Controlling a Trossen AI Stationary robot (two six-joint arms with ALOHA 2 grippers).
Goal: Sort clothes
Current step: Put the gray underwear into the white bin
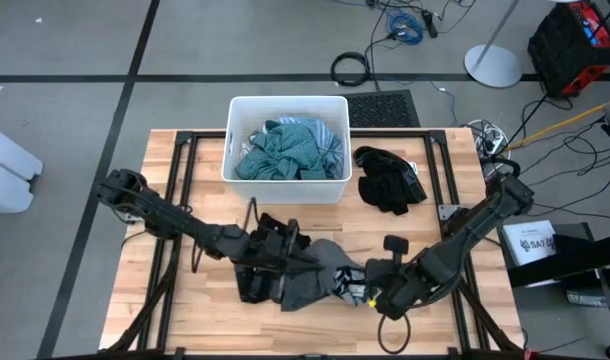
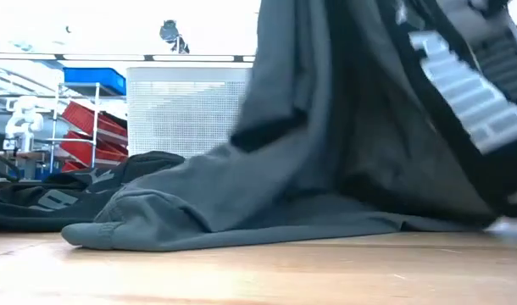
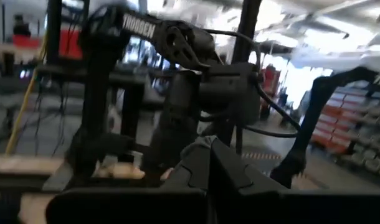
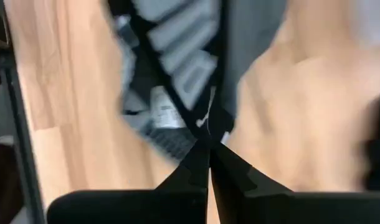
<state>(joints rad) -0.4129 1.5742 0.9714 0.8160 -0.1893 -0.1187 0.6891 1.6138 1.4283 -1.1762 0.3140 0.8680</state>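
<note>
Cloth of the grey garment (image 1: 315, 275), soft and limp on the worktop (image 1: 435, 240), hangs pinched at its edges by both my clenched fingers.

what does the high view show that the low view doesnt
Only the high view shows both arms, the left gripper and right gripper at the grey garment, and teal and blue clothes inside the white bin. Only the low view shows the room's shelving. Both show the grey garment, the black clothes and the wooden table.
</note>
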